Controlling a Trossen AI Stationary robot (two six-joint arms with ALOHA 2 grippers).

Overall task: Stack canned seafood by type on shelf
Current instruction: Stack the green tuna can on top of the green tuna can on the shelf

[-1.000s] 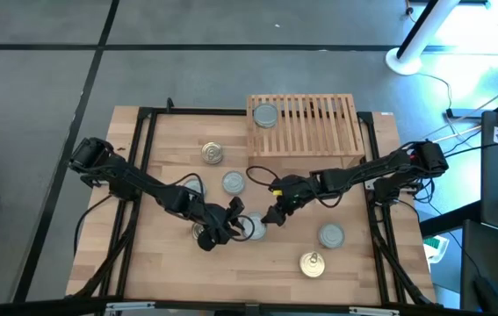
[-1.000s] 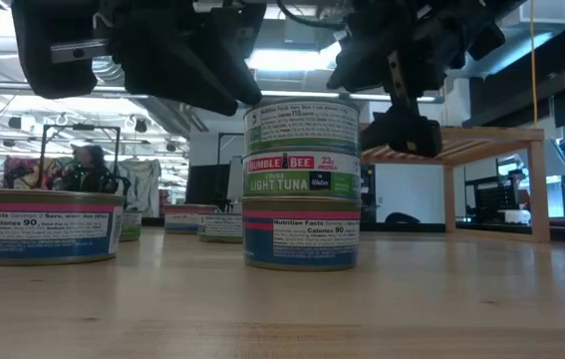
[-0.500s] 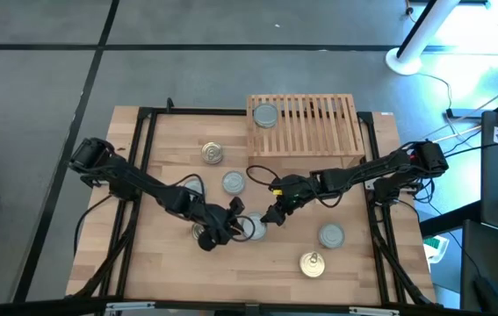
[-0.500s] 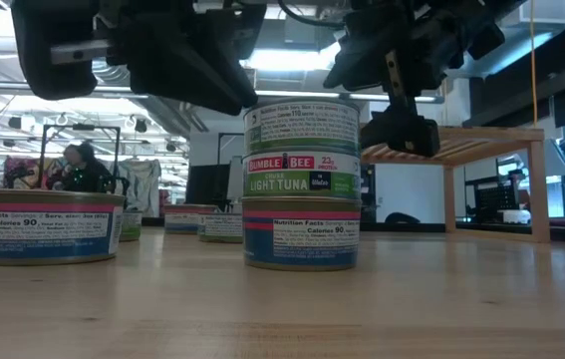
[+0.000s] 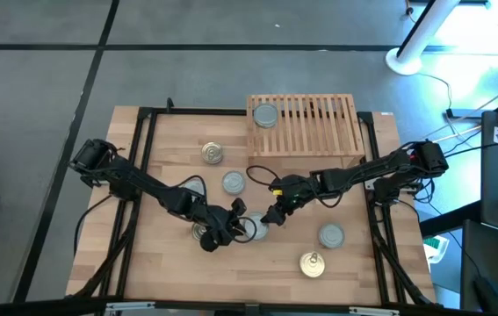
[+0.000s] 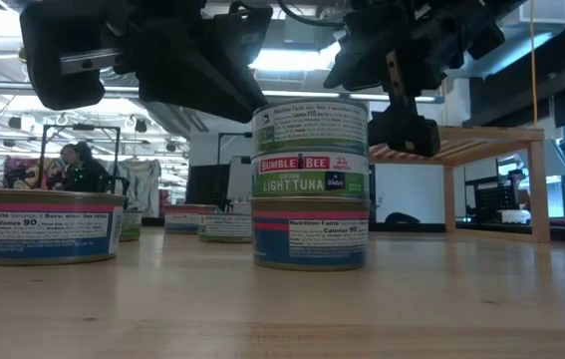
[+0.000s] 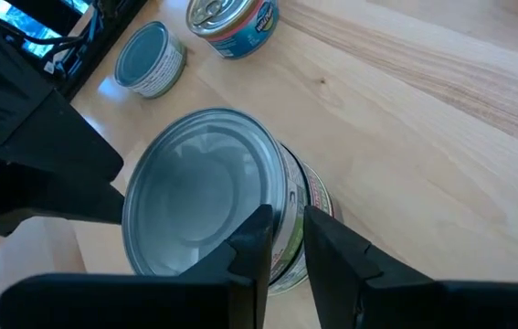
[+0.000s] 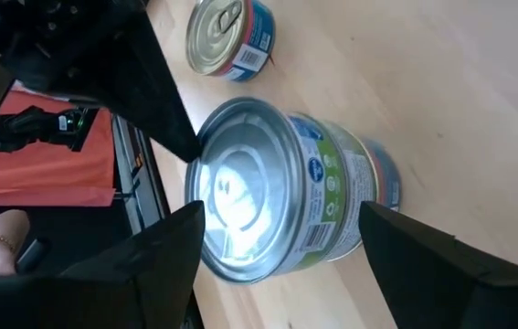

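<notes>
3 cans sit in a stack (image 6: 310, 184) on the table, not on the shelf (image 5: 306, 125) yet. The right gripper (image 8: 277, 260) has its fingers wide apart beside the top can, ready to grab. The left gripper (image 7: 281, 247) waits beside the stack, fingers almost together, holding nothing.
</notes>
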